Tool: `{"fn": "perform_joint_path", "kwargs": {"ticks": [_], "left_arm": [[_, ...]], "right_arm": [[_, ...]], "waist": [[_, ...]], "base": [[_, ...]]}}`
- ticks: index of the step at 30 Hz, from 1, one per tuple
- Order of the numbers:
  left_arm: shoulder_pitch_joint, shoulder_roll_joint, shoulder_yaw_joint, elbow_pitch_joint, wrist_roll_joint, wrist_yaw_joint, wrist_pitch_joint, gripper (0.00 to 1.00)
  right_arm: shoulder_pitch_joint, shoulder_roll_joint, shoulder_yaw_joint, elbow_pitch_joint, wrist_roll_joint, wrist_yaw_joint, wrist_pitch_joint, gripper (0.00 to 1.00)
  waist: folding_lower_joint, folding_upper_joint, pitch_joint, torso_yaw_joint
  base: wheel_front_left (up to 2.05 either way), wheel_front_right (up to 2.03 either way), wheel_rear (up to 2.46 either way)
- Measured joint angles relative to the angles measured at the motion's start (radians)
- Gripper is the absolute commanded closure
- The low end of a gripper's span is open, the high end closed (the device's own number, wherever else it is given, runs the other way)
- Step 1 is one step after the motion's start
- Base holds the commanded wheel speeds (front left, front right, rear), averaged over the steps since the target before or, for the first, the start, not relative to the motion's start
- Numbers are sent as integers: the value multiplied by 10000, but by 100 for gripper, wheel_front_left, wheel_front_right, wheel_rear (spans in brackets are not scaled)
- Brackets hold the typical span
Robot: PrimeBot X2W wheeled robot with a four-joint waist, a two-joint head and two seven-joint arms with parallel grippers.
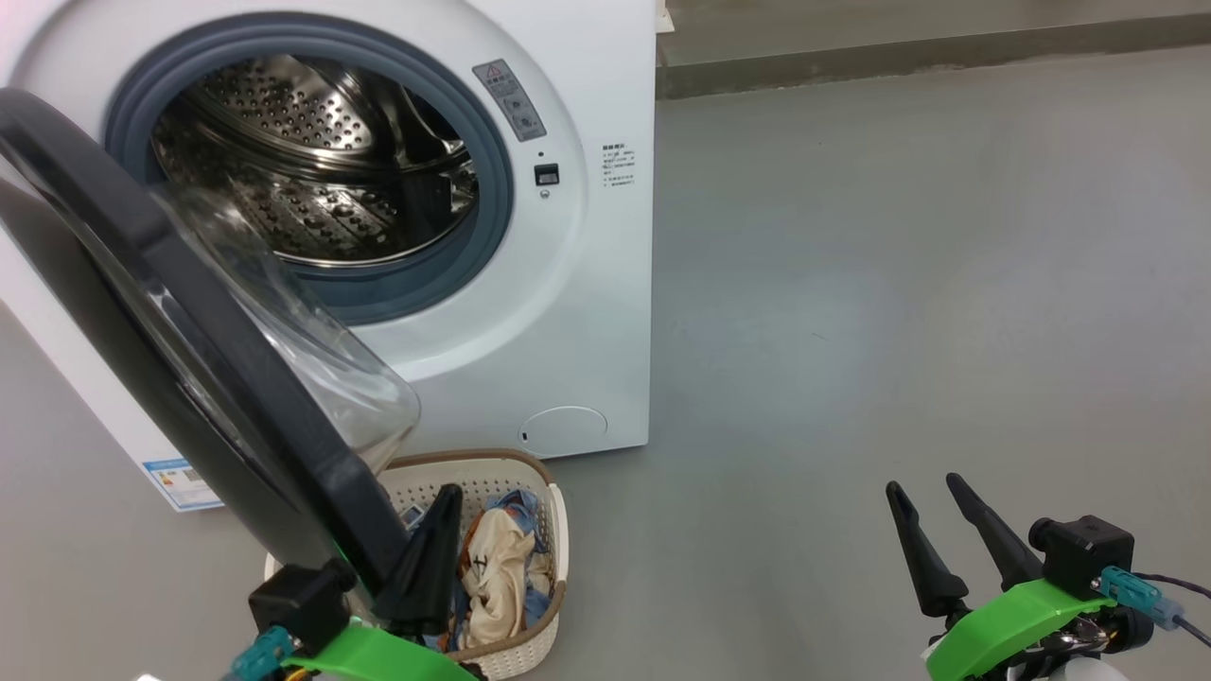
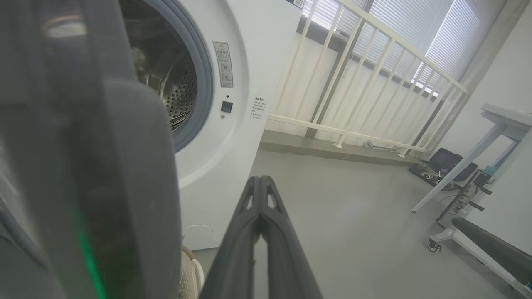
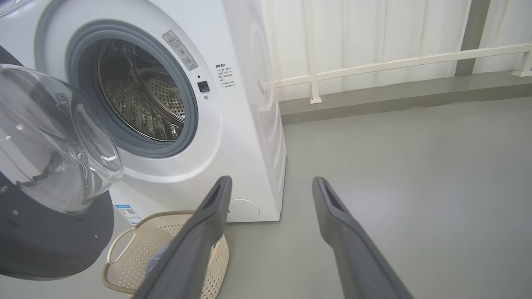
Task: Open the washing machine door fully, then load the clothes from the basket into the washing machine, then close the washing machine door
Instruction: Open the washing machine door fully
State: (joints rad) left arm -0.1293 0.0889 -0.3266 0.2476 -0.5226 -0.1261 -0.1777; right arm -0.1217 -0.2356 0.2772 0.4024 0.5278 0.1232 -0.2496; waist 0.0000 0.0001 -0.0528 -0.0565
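Observation:
The white washing machine (image 1: 568,284) stands at the upper left with its steel drum (image 1: 322,161) exposed. The washing machine door (image 1: 189,331) hangs swung out toward me, its glass bowl (image 1: 322,369) facing the drum. Below its lower edge sits the basket (image 1: 530,473) with the clothes (image 1: 501,567) inside, cream on top of blue. My left gripper (image 1: 445,497) is shut and empty. It lies right beside the door's lower rim (image 2: 104,174), above the basket; whether it touches the rim I cannot tell. My right gripper (image 1: 924,482) is open and empty, over bare floor at the lower right.
Grey floor (image 1: 899,284) stretches to the right of the machine. A white railing (image 2: 353,83) runs along a raised ledge behind it. A white table leg (image 2: 457,166), a black case (image 2: 444,162) and wheeled gear (image 2: 478,241) stand farther right.

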Motion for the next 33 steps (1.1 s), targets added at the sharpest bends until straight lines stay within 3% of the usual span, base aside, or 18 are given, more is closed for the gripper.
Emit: {"fn": "perform_joint_path", "kwargs": {"ticks": [17, 33], "left_arm": [[-328, -12, 604, 836, -566, 128, -339, 100], [663, 464, 784, -313, -663, 529, -199, 100]], "right_arm": [[-1, 81, -31, 8, 0, 0, 2, 0], [11, 151, -67, 75, 19, 0, 0, 0]], "waist": [[0, 0, 103, 78], [0, 0, 29, 955]], "base": [[0, 0, 0], [0, 0, 0]]}}
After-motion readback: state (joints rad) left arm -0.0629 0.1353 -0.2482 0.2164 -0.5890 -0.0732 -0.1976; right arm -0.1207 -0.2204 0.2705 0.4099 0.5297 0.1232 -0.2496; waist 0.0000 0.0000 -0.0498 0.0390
